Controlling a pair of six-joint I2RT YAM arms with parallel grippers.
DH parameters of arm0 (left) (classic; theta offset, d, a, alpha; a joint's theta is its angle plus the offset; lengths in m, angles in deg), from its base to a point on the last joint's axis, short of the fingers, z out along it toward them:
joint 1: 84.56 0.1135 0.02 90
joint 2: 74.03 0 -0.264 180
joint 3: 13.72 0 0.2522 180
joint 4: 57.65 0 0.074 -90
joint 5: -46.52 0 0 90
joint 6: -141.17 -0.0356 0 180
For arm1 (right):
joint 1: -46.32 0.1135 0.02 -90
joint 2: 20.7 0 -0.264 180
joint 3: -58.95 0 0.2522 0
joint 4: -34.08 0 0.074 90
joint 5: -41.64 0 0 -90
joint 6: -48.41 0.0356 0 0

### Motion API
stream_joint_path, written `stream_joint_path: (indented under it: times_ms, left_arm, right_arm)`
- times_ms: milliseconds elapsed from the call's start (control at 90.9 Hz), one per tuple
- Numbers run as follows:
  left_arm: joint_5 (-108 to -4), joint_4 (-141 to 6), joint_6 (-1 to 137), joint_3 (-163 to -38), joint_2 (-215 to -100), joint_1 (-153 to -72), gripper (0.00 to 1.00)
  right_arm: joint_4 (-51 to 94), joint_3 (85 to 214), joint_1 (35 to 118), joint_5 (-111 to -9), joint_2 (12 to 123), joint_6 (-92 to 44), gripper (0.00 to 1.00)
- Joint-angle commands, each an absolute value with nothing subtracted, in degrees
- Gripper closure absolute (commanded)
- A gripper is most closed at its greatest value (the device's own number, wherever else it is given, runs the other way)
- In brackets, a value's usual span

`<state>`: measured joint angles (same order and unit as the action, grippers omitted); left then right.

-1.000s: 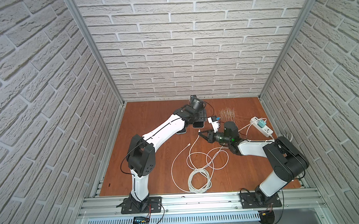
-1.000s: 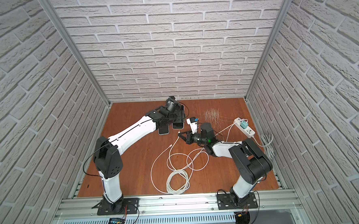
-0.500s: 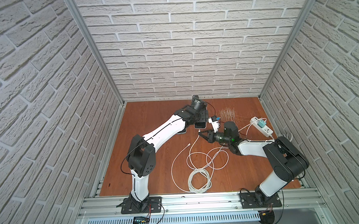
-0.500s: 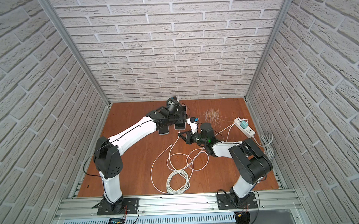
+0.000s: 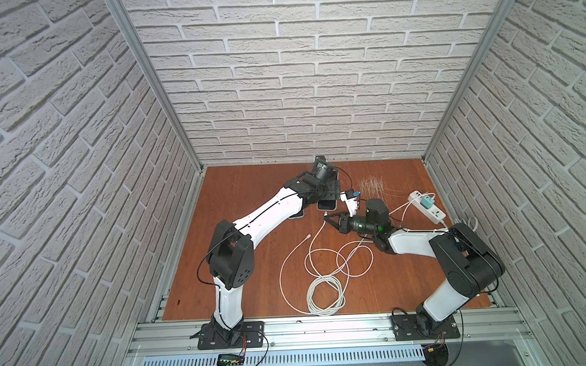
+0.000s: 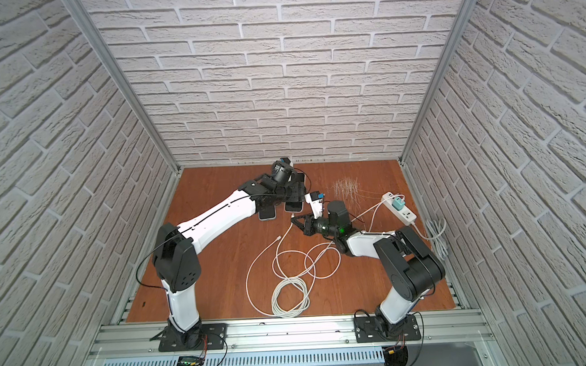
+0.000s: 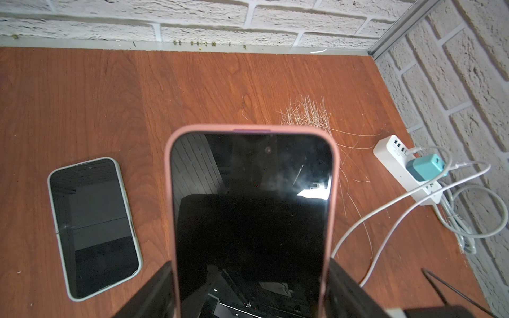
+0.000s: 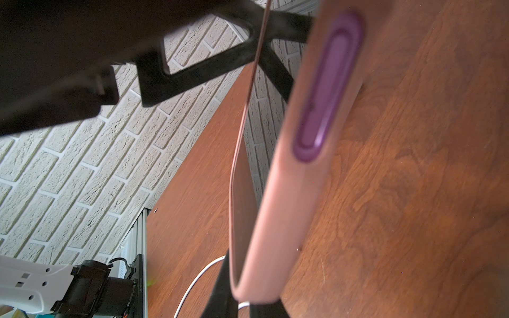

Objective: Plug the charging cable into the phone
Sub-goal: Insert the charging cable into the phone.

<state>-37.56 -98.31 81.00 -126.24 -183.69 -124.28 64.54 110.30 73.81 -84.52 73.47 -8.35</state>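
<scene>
Right pincer first: the tips are pressed together and the white cable climbs right up into them. I read that as a pinch on the cable close to its plug, though the plug itself I can't make out.

Just off it at 11 o'clock in both top views, the left pincer is spread wide and clamped across the phone. The phone has a pink case and a dark screen, and it's gripped by its long sides near one end. The free end carries a purple slot, and in the right wrist view that end fills the frame, close ahead of the tips. I take the slot for the port opening, but no socket shows. Whether that end rests on the table or hangs just above it, I can't tell.

So I call this the line-up, with the plug not yet in. By my judgement the next move wants the plug squared to the slot and level with it. Then it's a straight push along the phone's length while the left grip holds firm.

Further out, a spare phone lies flat at 9 o'clock of the held one. The cable's slack is coiled at 6 o'clock on the table, and the strip sits at 3 o'clock by the wall.
</scene>
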Motion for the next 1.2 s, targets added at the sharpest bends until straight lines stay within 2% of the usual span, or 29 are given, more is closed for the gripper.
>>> stream_joint_path:
  times_ms: [0,1188]
  left_arm:
    - [-38.36,-94.43,80.07,-126.86,-184.09,-124.77,0.84]
    - [-38.72,-93.99,80.35,-124.60,-182.12,-125.20,0.84]
  right_arm:
    - [68.44,109.47,73.70,-83.99,71.24,-8.28,0.97]
    - [68.41,108.70,72.82,-82.98,70.80,-7.88,0.97]
